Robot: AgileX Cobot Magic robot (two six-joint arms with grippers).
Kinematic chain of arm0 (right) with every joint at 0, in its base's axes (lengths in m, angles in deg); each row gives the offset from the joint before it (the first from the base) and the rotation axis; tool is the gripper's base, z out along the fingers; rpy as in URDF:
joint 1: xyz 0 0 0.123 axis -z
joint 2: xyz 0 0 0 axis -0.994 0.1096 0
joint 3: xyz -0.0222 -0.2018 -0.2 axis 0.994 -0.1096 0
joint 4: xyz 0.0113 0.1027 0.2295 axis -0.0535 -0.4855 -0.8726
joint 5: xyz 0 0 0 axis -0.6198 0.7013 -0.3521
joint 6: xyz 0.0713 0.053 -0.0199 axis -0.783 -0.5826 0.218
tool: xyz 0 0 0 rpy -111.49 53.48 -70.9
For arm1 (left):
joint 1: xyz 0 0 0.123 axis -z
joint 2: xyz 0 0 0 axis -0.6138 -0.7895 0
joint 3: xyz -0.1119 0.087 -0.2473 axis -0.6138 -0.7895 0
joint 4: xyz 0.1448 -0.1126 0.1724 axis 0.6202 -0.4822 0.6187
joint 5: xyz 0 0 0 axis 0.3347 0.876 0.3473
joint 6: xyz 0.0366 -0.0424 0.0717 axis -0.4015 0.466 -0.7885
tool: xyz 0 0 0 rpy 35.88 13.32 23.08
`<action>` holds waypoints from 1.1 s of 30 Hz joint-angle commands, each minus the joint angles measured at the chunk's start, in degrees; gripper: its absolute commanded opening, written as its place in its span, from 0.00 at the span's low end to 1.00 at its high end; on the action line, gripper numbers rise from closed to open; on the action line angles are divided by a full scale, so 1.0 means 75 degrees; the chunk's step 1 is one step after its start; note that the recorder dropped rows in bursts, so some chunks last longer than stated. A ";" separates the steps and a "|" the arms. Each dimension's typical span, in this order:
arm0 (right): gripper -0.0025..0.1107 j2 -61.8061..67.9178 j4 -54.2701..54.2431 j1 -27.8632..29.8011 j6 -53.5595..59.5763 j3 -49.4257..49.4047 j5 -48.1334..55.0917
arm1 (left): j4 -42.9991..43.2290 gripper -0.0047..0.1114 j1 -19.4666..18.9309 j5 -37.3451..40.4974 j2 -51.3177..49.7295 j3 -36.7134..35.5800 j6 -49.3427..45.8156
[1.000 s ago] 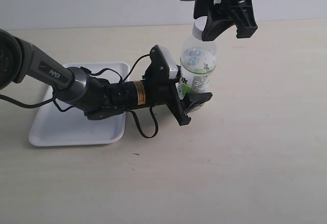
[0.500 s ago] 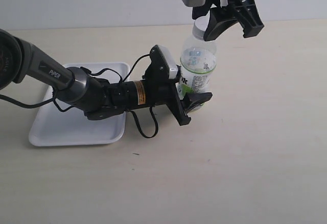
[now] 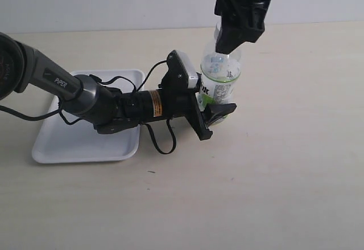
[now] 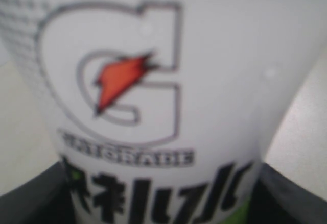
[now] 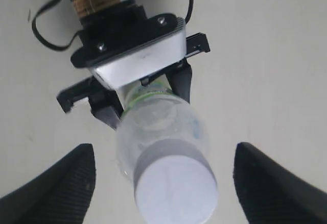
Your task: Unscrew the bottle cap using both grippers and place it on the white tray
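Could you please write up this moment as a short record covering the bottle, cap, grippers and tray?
bottle: upright on the table
bottle cap: on the bottle's neck
left gripper: shut on the bottle's lower body, from the side
right gripper: open above the bottle, fingers either side of the cap, apart from it
white tray: on the table, partly behind the left arm, no cap visible on it

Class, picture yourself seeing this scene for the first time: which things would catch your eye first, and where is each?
The clear bottle standing on the beige table draws the eye, clamped low down by the left pincer, whose arm reaches in over the white tray. Directly above it the right pincer hangs with jaws wide open either side of the white bottle cap, not touching it.
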 commanded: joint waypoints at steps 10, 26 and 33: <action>0.64 -0.0031 -0.0418 -0.0020 -0.5604 -0.0008 -0.0049 | 0.0042 0.04 -0.0008 -0.0013 0.0083 0.0006 -0.0011; 0.59 -0.0031 0.0420 -0.0020 -0.6374 -0.0008 -0.0049 | 0.0042 0.04 -0.0008 -0.0013 0.0083 0.0006 0.0347; 0.54 0.0045 0.0420 -0.0020 -0.6374 -0.0008 -0.0049 | 0.0042 0.04 -0.0008 -0.0013 0.0083 0.0006 0.0405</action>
